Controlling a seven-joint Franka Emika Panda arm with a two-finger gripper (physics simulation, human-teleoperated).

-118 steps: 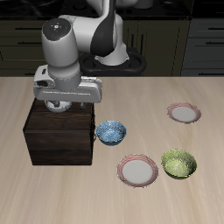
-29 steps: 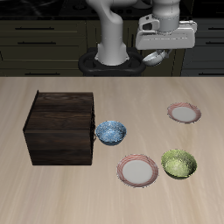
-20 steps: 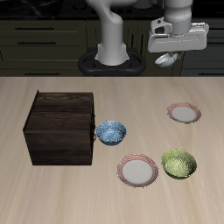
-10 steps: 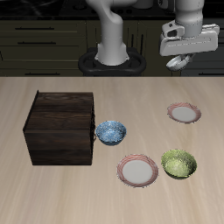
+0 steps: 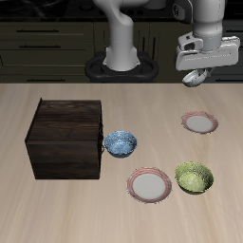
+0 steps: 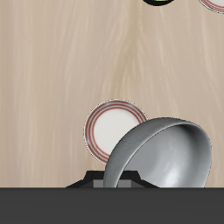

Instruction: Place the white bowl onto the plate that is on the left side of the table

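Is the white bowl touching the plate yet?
Apart. In the exterior view the white bowl hangs in the gripper high above the table, with bare tabletop between it and the plate.

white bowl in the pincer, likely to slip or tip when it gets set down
The small glossy white-grey bowl looks rigid and smooth, so probably slippery. It hangs tilted from the pincer, held by its rim, so it may rock on release above the pale pink-rimmed plate.
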